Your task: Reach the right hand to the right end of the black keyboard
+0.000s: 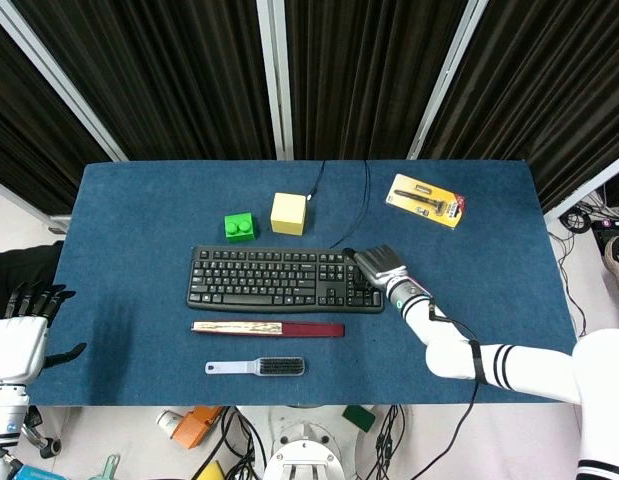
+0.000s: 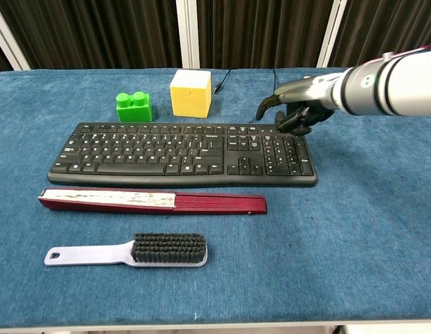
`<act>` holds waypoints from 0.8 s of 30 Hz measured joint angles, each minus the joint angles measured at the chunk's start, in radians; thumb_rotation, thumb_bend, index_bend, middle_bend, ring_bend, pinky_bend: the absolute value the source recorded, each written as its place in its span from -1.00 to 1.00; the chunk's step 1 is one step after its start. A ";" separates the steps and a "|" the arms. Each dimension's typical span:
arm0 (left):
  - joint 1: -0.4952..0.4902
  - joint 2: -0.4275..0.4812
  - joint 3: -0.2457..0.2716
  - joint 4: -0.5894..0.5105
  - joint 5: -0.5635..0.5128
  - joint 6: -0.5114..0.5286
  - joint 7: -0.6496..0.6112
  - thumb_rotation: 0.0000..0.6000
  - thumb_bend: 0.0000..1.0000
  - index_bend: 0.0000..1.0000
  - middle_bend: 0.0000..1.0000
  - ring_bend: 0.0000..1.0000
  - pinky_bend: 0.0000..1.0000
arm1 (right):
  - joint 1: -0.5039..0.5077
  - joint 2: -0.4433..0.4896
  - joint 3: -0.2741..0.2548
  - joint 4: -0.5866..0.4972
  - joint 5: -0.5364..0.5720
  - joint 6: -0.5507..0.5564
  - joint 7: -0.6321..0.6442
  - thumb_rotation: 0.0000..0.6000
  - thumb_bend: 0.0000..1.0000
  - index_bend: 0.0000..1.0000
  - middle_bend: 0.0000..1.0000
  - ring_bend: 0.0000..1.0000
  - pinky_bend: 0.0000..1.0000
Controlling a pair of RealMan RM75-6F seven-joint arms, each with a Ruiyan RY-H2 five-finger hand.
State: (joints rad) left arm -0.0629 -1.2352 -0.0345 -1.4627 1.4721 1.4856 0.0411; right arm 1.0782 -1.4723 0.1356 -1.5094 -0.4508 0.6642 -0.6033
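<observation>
The black keyboard [image 1: 286, 279] lies across the middle of the blue table, its number pad to the right. My right hand [image 1: 379, 265] hovers over that right end, palm down, fingers apart and holding nothing. In the chest view the right hand [image 2: 299, 111] sits just above the far right corner of the keyboard [image 2: 184, 153], thumb stretched to the left; whether it touches the keys I cannot tell. My left hand [image 1: 19, 338] hangs off the table's near left corner, fingers spread and empty.
A green block [image 1: 241, 227] and a yellow cube [image 1: 288, 213] stand behind the keyboard, whose cable [image 1: 361, 205] runs to the far edge. A packaged tool [image 1: 426, 200] lies at the far right. A red folded fan [image 2: 152, 201] and a brush [image 2: 131, 250] lie in front.
</observation>
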 measured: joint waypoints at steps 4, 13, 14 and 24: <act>0.000 0.000 -0.001 -0.001 -0.004 -0.003 0.004 1.00 -0.87 -0.55 -0.68 -0.82 -0.98 | 0.038 -0.018 -0.029 0.019 0.044 -0.004 -0.006 0.06 1.00 -0.59 0.85 1.00 1.00; 0.004 0.004 -0.001 -0.005 -0.008 0.000 0.009 1.00 -0.87 -0.55 -0.68 -0.82 -0.98 | 0.083 -0.048 -0.070 0.063 0.073 -0.017 0.017 0.06 1.00 -0.59 0.85 1.00 1.00; 0.004 0.004 -0.001 -0.005 -0.009 0.001 0.009 1.00 -0.87 -0.55 -0.68 -0.82 -0.98 | 0.084 -0.049 -0.072 0.063 0.071 -0.017 0.023 0.07 1.00 -0.59 0.85 1.00 1.00; 0.007 0.006 -0.005 -0.006 -0.002 0.015 0.004 1.00 -0.87 -0.55 -0.68 -0.82 -0.98 | 0.041 0.052 -0.071 -0.065 -0.042 0.118 0.066 0.06 0.99 -0.69 0.85 1.00 1.00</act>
State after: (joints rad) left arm -0.0557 -1.2287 -0.0395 -1.4692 1.4700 1.5009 0.0450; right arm 1.1188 -1.4205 0.0650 -1.5744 -0.4925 0.7818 -0.5377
